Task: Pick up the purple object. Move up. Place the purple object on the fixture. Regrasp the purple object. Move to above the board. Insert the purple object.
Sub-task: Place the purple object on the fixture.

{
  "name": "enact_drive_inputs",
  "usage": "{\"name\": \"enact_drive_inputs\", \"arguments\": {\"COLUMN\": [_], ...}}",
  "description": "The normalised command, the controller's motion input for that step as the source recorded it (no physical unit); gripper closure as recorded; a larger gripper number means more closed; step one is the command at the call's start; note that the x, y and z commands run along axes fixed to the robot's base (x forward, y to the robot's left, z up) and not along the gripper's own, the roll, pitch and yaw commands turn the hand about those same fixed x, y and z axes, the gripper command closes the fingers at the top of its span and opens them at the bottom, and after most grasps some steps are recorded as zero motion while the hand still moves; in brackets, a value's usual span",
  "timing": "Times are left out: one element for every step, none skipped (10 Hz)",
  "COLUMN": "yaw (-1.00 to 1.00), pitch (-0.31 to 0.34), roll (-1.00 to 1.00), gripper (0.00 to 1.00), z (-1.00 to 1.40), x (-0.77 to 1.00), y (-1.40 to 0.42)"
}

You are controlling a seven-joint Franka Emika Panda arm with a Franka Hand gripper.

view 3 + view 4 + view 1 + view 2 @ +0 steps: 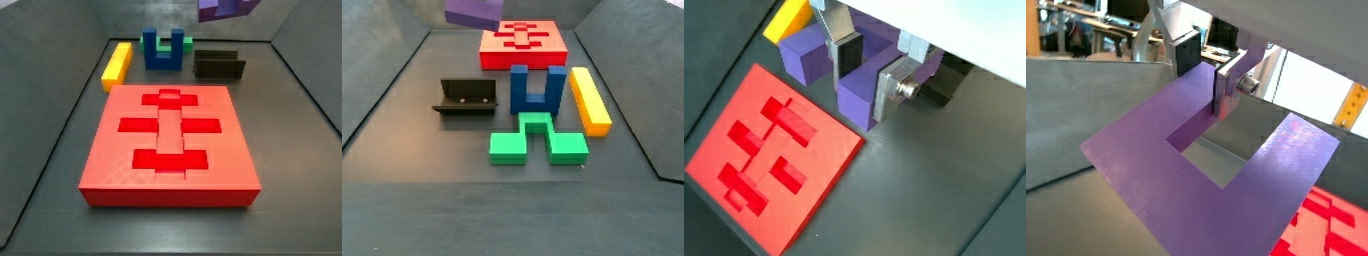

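Observation:
The purple object point(858, 100) is a matte U-shaped block held in the air, and it fills much of a wrist view point(1160, 165). My gripper point(869, 75) is shut on it, with the dark pad on one side and the silver plate on the other side of one wall beside the notch. In both side views only the block shows, at the top edge point(227, 8) point(473, 12); the gripper is out of frame there. The fixture point(218, 66) point(469, 98) stands bare on the floor. The red board point(170, 140) point(771, 160) point(523, 40) lies flat with its recesses unfilled.
A blue U-shaped block point(536, 88) stands between the fixture and a yellow bar point(589, 100). A green block point(537, 140) lies in front of it. Grey walls ring the floor.

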Motion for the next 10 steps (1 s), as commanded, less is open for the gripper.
{"name": "enact_drive_inputs", "arguments": {"yaw": [0.14,0.12,0.09,0.02,-0.01,-0.21,-0.25,-0.26,-0.27,-0.27], "pitch": [0.691,0.669,0.660,0.611,0.471,0.223,0.131,0.091,0.066,0.103], "roll": [-0.01,-0.11,-0.14,-0.23,-0.54,-0.75,-0.83,-0.87,-0.88,-0.69], "gripper": [1.00,1.00,1.00,1.00,1.00,1.00,1.00,1.00,1.00,1.00], "z": [0.00,0.00,0.00,0.00,0.00,0.00,0.00,0.02,0.05,0.00], "x": [0.63,0.64,0.67,0.77,0.79,0.69,0.66,0.64,0.61,0.54], "y": [0.16,0.16,0.15,0.14,0.16,0.17,0.15,0.15,0.15,0.21]}}
